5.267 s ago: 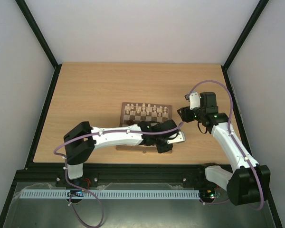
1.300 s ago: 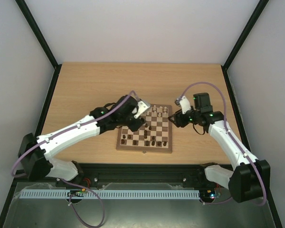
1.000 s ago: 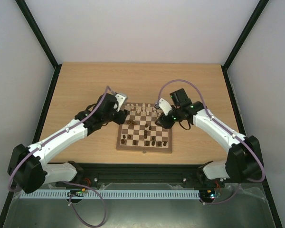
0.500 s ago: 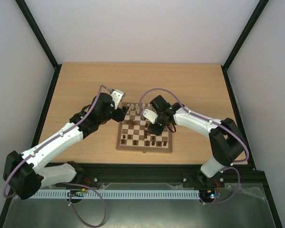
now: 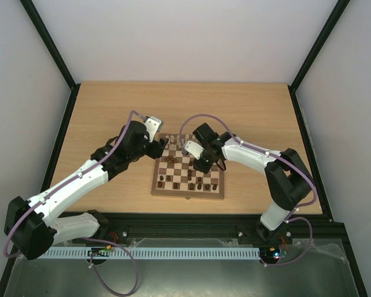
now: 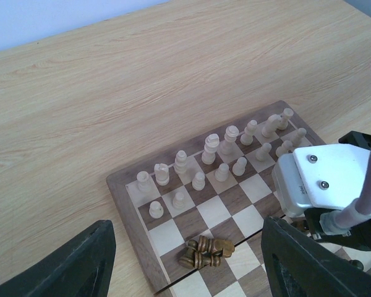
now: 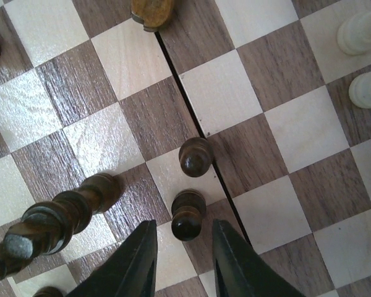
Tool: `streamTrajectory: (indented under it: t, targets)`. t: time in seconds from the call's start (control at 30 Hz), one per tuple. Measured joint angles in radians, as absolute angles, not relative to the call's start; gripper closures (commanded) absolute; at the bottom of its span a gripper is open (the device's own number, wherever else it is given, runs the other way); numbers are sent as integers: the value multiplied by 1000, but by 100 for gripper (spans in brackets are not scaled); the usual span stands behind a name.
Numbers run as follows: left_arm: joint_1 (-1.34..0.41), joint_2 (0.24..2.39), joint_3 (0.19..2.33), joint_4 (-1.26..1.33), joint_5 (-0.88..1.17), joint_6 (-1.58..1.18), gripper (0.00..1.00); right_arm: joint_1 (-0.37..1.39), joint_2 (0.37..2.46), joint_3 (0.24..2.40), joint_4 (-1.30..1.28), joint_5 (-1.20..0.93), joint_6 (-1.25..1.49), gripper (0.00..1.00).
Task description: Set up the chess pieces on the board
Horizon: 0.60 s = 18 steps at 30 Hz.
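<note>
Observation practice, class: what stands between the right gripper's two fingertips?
One dark brown pawn, with gaps to both fingers; the right wrist view shows it.

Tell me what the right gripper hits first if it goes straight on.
Probably the dark pawn standing just ahead of the right gripper, centred between its jaws; depth is unclear.

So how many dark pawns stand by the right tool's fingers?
2: one dark pawn on the board by its seam, the other nearer, at the right tool. Others may be hidden.

The right hand (image 7: 184, 230) has a finger on each side of a dark pawn (image 7: 187, 216) on the board (image 7: 278, 130), with little gaps.
</note>
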<state>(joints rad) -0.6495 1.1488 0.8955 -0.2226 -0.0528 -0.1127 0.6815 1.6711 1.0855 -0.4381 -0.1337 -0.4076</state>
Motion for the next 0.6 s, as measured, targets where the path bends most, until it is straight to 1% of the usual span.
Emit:
streamTrajectory:
  t: [0.17,0.27,0.4,0.6]
  targets:
    - [-649,1152,896,-223,-53,-112,32,682,1675,1085,-424,-134,-403,82]
    - [-649,1155,896,-223,-50,-112,32,682,1676,1085,-413,-139,-400,89]
    - [-645,1158,896,-223,-41,-108,32,682,1679,1085,-405,-145,-396,93]
    - [-645,1158,896,-223,-30,-104,32,674,1673,1085,-410,-138,-392,97]
